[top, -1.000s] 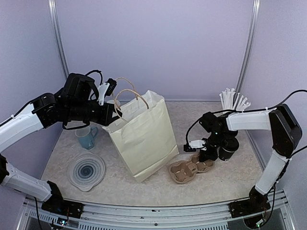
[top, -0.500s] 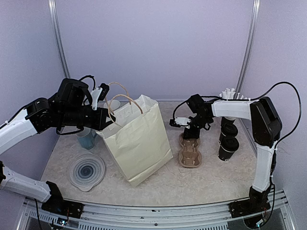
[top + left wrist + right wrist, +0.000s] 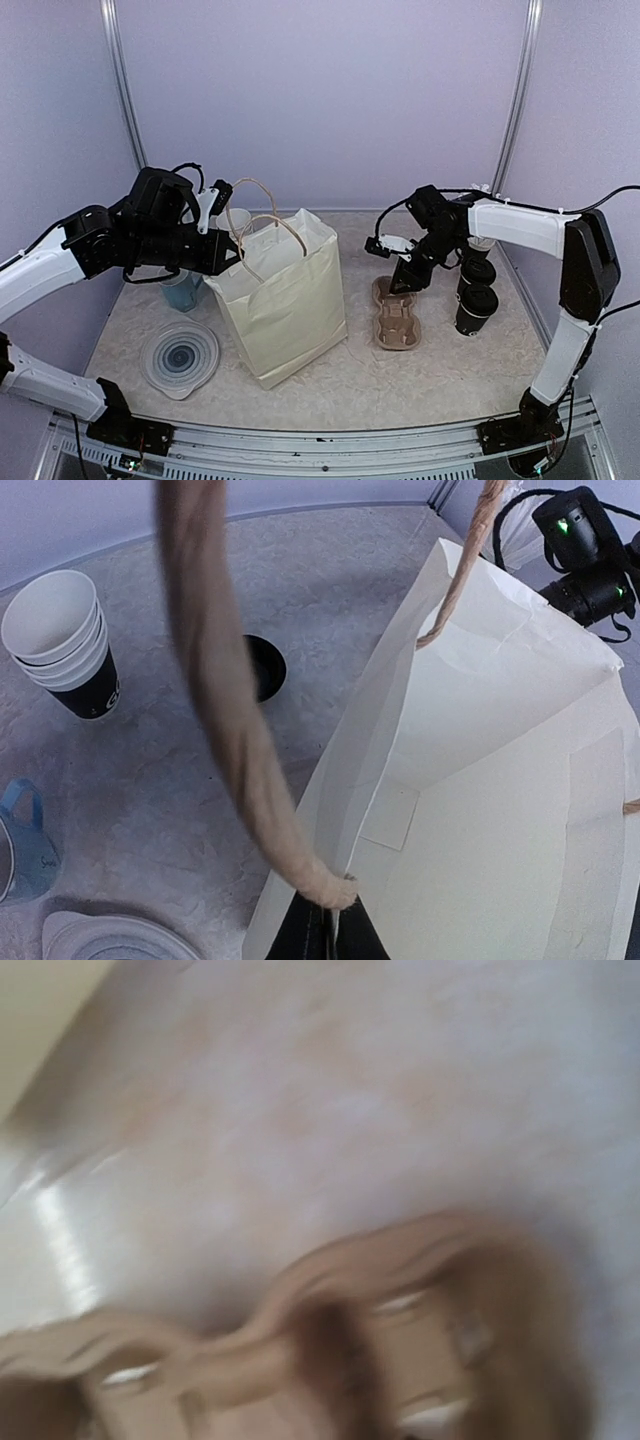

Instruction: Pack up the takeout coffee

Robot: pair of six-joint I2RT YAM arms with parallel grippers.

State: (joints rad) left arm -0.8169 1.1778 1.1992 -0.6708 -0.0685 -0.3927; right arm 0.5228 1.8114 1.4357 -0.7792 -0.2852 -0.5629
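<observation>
Carrier tray (image 3: 397, 318) lies on the surface (image 3: 330, 388), long axis near-to-far, its far end below the right jaws; their state cannot be told. 2 lidded cups (image 3: 477, 303) stand just right. Left jaws are clamped on the bag (image 3: 290, 300) rim.

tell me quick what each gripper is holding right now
left gripper: closed, pinching the paper bag rim.
right gripper: at the carrier tray far end; open or closed cannot be told.
</observation>
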